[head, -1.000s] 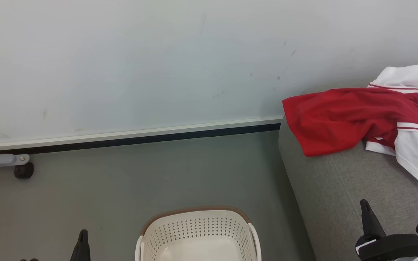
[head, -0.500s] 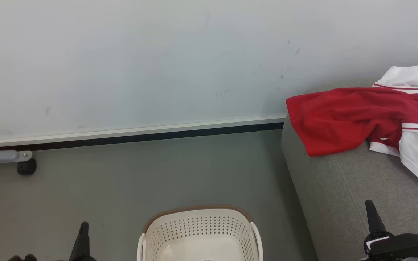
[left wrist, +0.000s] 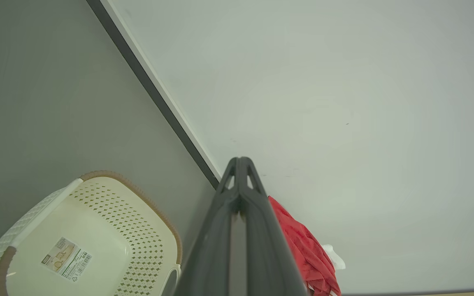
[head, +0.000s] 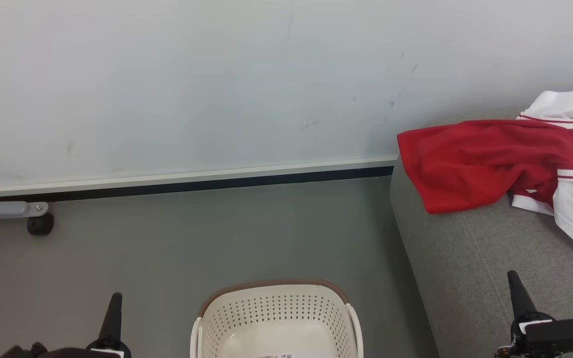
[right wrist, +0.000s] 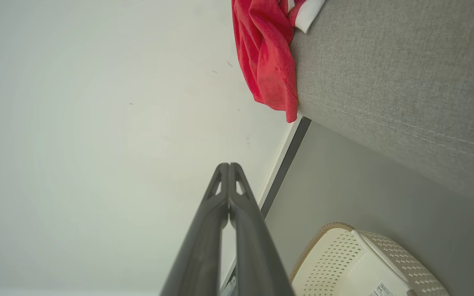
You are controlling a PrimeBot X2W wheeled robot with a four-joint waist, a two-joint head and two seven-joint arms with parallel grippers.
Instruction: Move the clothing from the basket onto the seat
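Overall, grey floor [head: 217,233], pale scuffed wall [head: 192,84], seat [head: 465,258] at right.

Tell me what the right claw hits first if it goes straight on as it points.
Likely the wall: the right claw, shut, aims at bare wall, beside the clothing and the seat. Depth is hard to judge.

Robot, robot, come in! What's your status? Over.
Left tool shut, empty. Right tool shut, empty. Clothing on seat; basket holds none. Nothing in the way. Over.
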